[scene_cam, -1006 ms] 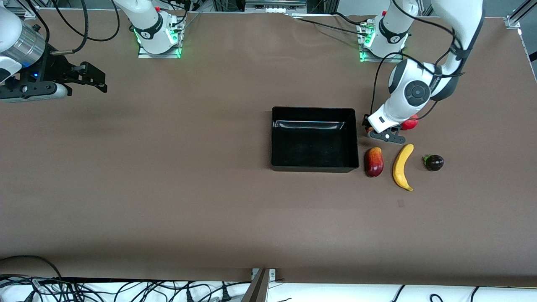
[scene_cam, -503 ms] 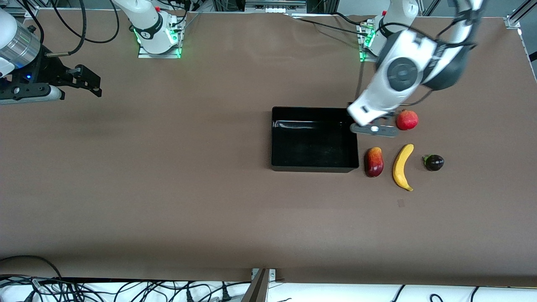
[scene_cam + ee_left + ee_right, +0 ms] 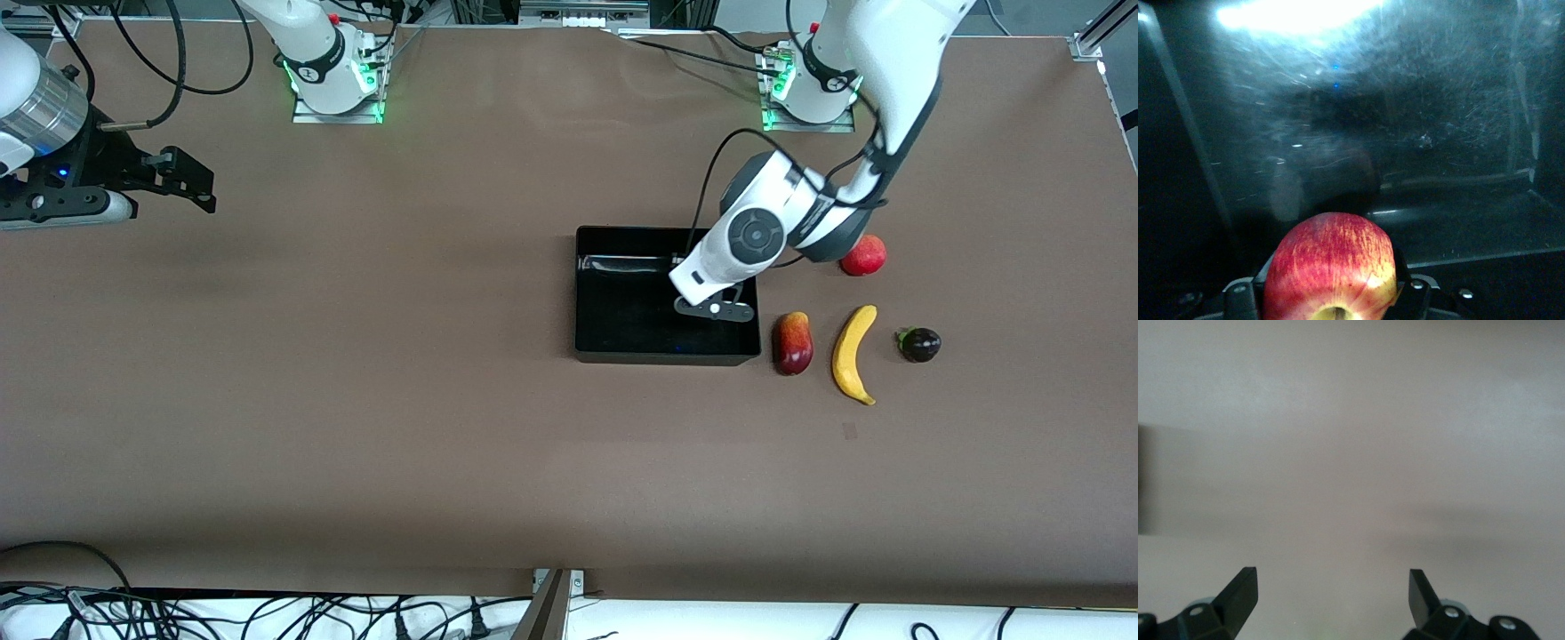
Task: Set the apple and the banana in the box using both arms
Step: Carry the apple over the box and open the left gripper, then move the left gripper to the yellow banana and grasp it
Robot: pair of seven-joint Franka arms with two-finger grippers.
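Observation:
My left gripper (image 3: 714,308) is shut on the apple (image 3: 1331,267), a red fruit with yellow streaks, and holds it over the inside of the black box (image 3: 662,233), toward the left arm's end of it. In the front view the hand hides the apple. The left wrist view shows the box's glossy floor (image 3: 1405,120) below the apple. The yellow banana (image 3: 852,353) lies on the table beside the box, toward the left arm's end. My right gripper (image 3: 191,182) is open and empty over bare table at the right arm's end; its fingertips (image 3: 1241,587) show in the right wrist view.
A dark red-orange mango (image 3: 793,342) lies between the box and the banana. An evenly red round fruit (image 3: 863,256) sits farther from the front camera than the banana. A small dark purple fruit (image 3: 919,344) lies beside the banana.
My left gripper rose from the table beside the round red fruit and moved with the apple over the box. The right gripper shifted only slightly.

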